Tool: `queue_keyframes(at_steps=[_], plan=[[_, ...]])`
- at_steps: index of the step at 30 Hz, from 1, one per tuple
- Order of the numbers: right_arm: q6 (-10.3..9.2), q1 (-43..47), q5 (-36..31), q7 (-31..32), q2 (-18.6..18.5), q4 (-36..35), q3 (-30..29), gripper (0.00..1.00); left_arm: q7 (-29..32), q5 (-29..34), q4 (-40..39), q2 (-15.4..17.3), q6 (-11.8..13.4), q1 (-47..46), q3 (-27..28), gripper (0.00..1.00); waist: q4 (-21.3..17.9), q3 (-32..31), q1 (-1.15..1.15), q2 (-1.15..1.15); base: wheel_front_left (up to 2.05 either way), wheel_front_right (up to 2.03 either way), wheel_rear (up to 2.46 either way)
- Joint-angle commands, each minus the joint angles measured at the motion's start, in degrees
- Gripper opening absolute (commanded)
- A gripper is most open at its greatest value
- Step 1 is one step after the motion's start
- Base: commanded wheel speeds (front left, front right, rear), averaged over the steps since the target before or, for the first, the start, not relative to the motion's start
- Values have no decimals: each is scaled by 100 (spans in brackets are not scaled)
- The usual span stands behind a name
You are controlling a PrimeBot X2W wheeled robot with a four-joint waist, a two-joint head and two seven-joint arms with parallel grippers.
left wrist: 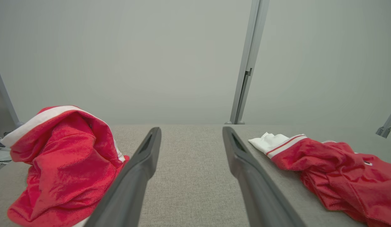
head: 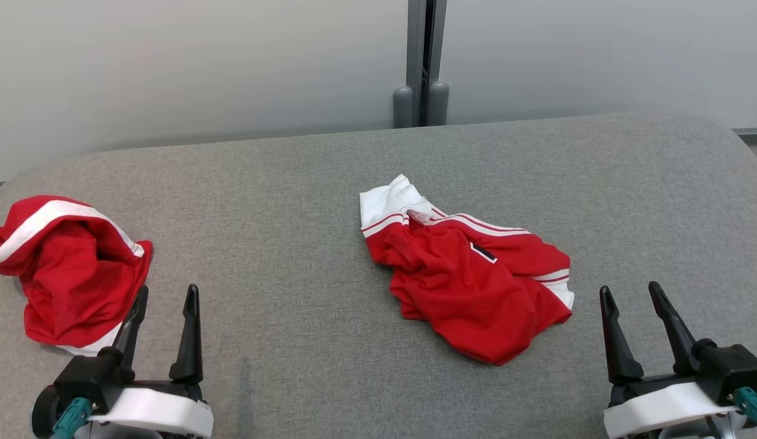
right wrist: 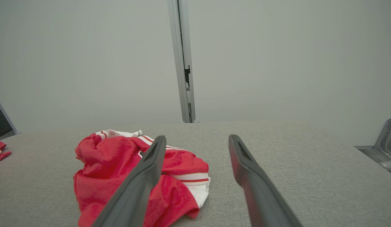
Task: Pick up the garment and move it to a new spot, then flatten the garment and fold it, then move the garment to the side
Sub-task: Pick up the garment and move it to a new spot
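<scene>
Arms low and close in, one at each near corner of the grey padded table (head: 293, 201). My left gripper (head: 168, 289) points straight away from me, its two long dark fingers (head: 186, 332) spread wide with nothing between them; through its own wrist camera I see bare grey fabric in the gap. My right gripper (head: 629, 288) mirrors it on the other side, fingers spread just as wide and empty, leaning slightly outward. Both wrists lie nearly flat, so the fingers run almost level over the surface.

Just outside my left gripper, beside its outer finger, lies a second red garment (head: 67, 274) with a white band, heaped in a tall crumple. The outer finger crosses its edge in my head view, and I cannot tell whether they touch.

Farther out, ahead of the gap between my two grippers and nearer the right one, lies the garment (head: 469, 280). It is red with white striped cuffs, crumpled in a loose heap on the table, apart from both grippers. From my right wrist it sits ahead and to the inner side, partly behind the inner finger.

Beyond the table's far edge a grey post (head: 422, 61) stands against a pale wall (head: 171, 73)
</scene>
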Motion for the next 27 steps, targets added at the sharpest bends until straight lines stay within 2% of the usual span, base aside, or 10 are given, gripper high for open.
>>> queue_keyframes(at_steps=[1, 27], plan=[[9, 9, 5, -30, -22, 5, -20, 100, -11, 46, -22, -6, -18, 96, 35, 100, 3, -2, 0, 0, 0, 0, 0], [9, 32, 16, -30, -21, 149, -22, 100, -11, 328, -187, -179, -98, 316, 195, 100, 88, -47, 0, 0, 0, 0, 0]])
